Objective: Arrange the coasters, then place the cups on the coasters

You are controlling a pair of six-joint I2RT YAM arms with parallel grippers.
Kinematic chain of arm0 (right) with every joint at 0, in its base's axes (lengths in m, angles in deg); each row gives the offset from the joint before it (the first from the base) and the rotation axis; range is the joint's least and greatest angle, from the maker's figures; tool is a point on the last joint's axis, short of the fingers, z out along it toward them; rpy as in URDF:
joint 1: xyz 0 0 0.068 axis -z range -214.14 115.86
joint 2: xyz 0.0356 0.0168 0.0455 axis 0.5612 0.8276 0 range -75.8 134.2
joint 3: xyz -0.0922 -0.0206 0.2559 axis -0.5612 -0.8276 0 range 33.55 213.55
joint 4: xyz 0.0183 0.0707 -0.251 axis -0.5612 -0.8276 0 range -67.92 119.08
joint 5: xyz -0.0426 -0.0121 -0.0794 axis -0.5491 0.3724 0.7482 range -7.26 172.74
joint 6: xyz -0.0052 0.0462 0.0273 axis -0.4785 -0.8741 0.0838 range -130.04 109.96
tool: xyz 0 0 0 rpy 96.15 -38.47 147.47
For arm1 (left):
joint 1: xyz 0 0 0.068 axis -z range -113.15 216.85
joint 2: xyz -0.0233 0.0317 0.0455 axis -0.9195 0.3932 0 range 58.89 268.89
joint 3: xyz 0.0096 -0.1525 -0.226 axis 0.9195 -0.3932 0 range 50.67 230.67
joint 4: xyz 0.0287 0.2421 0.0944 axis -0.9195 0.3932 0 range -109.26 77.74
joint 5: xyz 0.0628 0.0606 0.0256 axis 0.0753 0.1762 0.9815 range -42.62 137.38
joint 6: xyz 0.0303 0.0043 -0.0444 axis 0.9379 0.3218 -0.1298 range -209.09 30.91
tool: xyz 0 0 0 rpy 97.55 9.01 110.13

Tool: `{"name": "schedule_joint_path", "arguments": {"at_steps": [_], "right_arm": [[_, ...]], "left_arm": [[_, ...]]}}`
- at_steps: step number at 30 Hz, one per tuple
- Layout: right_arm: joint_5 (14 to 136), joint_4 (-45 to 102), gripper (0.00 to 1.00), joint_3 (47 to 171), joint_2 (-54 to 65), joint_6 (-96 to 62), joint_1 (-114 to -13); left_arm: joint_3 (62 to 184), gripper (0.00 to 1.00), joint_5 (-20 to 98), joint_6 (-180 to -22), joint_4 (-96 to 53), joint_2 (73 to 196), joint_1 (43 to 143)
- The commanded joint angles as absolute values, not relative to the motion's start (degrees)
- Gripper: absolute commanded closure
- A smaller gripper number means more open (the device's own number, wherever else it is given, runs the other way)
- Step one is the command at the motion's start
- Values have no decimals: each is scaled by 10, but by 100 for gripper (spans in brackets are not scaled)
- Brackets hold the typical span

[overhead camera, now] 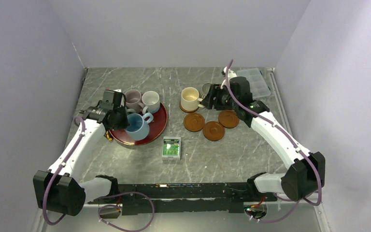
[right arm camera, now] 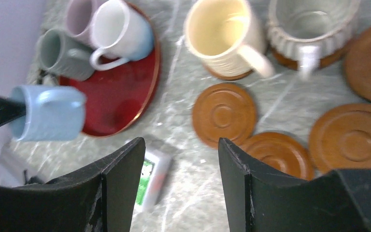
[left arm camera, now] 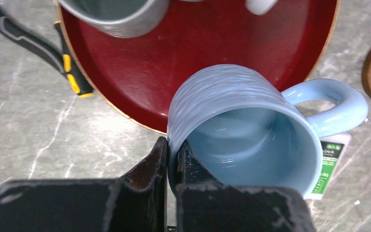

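Six cups are counted. The light blue cup (left arm camera: 241,111) is pinched at its rim by the left fingers (left arm camera: 158,162), one inside the wall and one outside, drawn narrow on it. It is held tilted at the near edge of the dark-red tray (left arm camera: 212,43). Three more cups are seen on the tray, crowded at its far side: the grey-green cup (right arm camera: 62,54), the mauve cup (right arm camera: 77,19) and the white cup (right arm camera: 121,30). The cream cup (right arm camera: 220,34) and the striped cup (right arm camera: 314,26) are each set on a coaster on the worktop (overhead camera: 222,159).

Six coasters (right arm camera: 224,113) are counted in the right wrist view: two are covered by those cups, and four bare coasters are laid close together just beside them. The right fingers (right arm camera: 121,174) are spread wide above the bare coasters, with nothing held between them.

One small green-and-white box (overhead camera: 171,148) is seen on the worktop between the tray and the coasters, nearer the arms.
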State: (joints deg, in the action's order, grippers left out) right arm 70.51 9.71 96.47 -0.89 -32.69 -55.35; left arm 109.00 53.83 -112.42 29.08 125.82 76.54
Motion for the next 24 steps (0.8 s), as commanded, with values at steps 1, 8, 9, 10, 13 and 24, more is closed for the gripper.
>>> {"name": "schedule_joint_path", "arguments": {"at_steps": [1,8,9,10,13,24], "right_arm": [[703,102,38,981,-23,-376,-627],[799,83,39,1027,14,-412,-755],[810,81,38,1027,15,-415,-760],[819,80,38,1024,14,-419,-761],[859,68,37,1014,0,-419,-761],[895,27,24,965,-78,-346,-640]], "left_arm": [[1138,97,549,-1174,263,1255,824],[1174,97,595,-1200,256,1298,907],[1177,97,593,-1198,247,1305,916],[1181,97,591,-1195,238,1311,927],[1209,97,588,-1180,223,1351,956],[1346,97,551,-1095,194,1504,1036]]}}
